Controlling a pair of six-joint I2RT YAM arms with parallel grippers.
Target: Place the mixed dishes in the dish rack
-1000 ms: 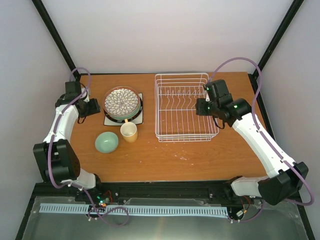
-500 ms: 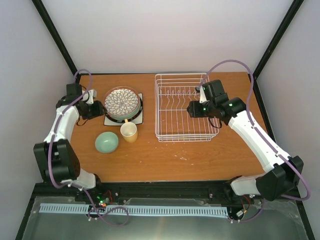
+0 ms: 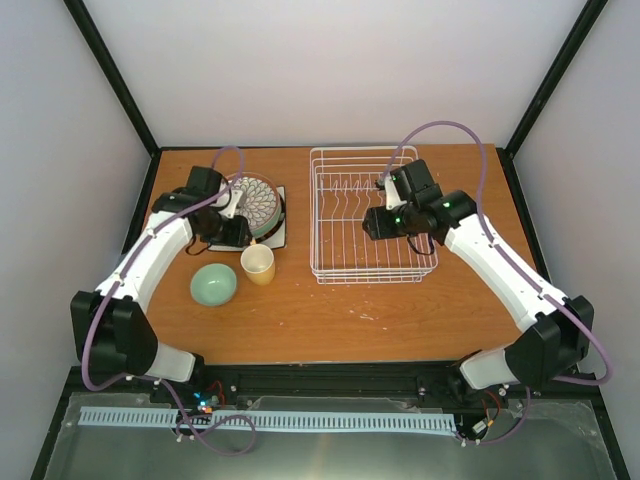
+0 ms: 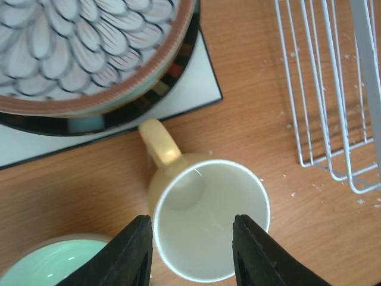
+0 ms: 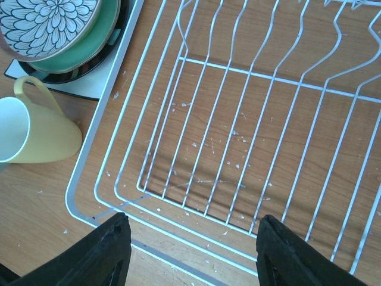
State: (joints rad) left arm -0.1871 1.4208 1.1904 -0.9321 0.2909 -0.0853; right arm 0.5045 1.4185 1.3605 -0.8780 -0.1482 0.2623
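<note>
- Clearly the mug (image 4: 208, 229) is the first pick: it stands upright on the bench (image 3: 330, 310), handle toward the plate stack (image 4: 89, 53), loose and easy to reach.
- Left claw (image 4: 191, 253) hangs over the mug with its jaws partly apart, one finger at the near rim and the other over the mouth. It holds nothing, and I judge it is lining up a pinch on the wall.
- Bowl (image 4: 53, 265) sits just beside the mug, so the approach has to stay tight.
- Round plates rest piled on the square plate (image 4: 193, 83), probably left for later since a stack is harder to lift.
- Right claw (image 5: 190, 256) hovers partly open and empty over the rack (image 3: 340, 255), likely to steady or receive.
- No dish is in the rack yet.
- Compared with a second ago, the left arm has swung in from the bench's left edge across the stack, and the right arm has slid left over the rack; no dish has moved.
</note>
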